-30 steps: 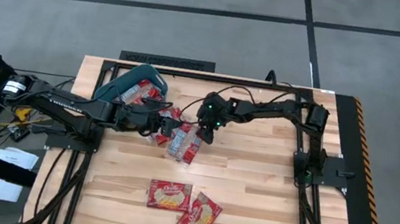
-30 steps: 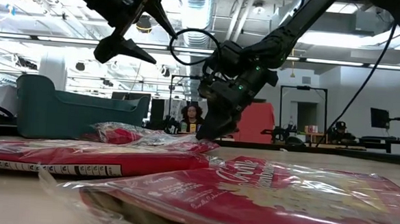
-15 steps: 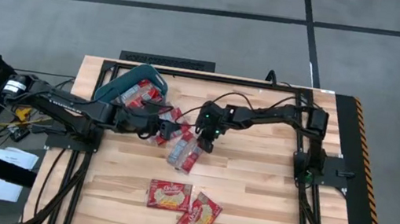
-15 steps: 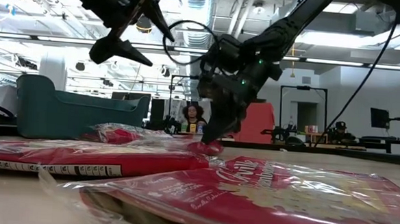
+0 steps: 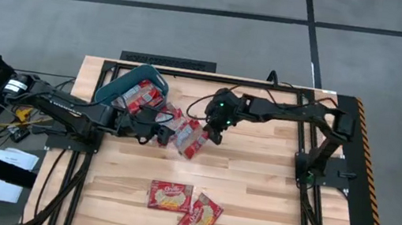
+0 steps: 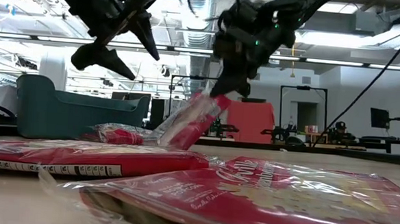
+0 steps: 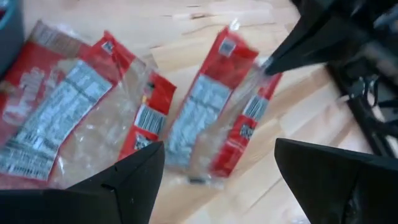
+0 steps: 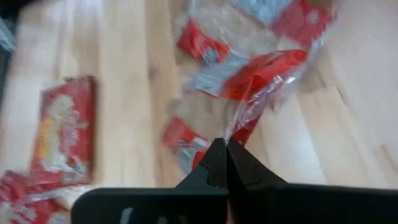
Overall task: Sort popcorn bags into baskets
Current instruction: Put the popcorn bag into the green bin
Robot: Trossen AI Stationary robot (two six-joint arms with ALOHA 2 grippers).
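The right gripper pinches a bag by its corner, its low end near the table – lift higher before swinging toward the bin. The left gripper hovers spread wide beside it.

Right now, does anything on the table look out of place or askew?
Yes. The teal bin sits skewed at the table's back-left, red packets spilling beside it. The right gripper pinches one popcorn bag by a corner, so it hangs tilted.
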